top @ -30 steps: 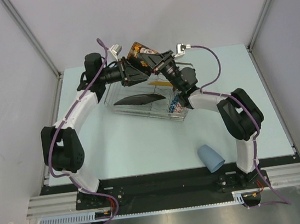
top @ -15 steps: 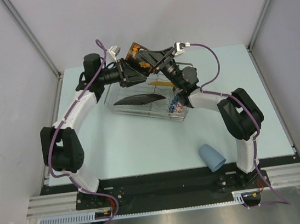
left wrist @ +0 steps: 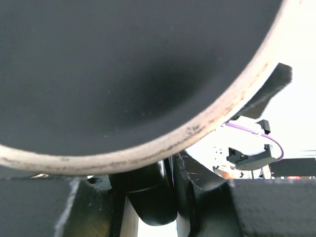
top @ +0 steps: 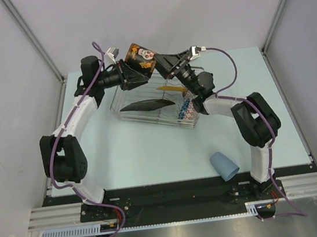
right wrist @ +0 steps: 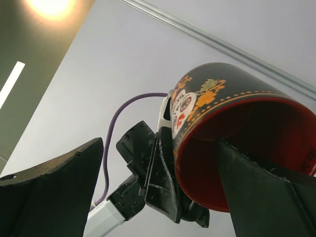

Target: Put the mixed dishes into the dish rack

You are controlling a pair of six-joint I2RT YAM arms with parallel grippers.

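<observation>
My left gripper (top: 130, 71) is shut on the dark mug (top: 140, 57), holding it in the air above the far edge of the dish rack (top: 165, 121). In the left wrist view the mug's dark wall (left wrist: 123, 64) fills the frame, and its handle (left wrist: 148, 192) is pinched between the fingers. My right gripper (top: 166, 66) stands open just right of the mug. In the right wrist view its fingers (right wrist: 49, 192) are spread wide, one in front of the mug's red inside (right wrist: 252, 143). A dark plate (top: 145, 105) and a blue patterned bowl (top: 185, 111) sit in the rack. A light-blue cup (top: 223, 166) lies on the table.
The rack stands at the back middle of the pale-blue table (top: 140, 156). Grey walls with metal posts (top: 38, 46) close in both sides. The light-blue cup lies near the front edge, beside the right arm's base (top: 261, 169).
The right gripper has opened and let go of the mug. The left gripper, still holding it, has carried the mug a little to the left.
</observation>
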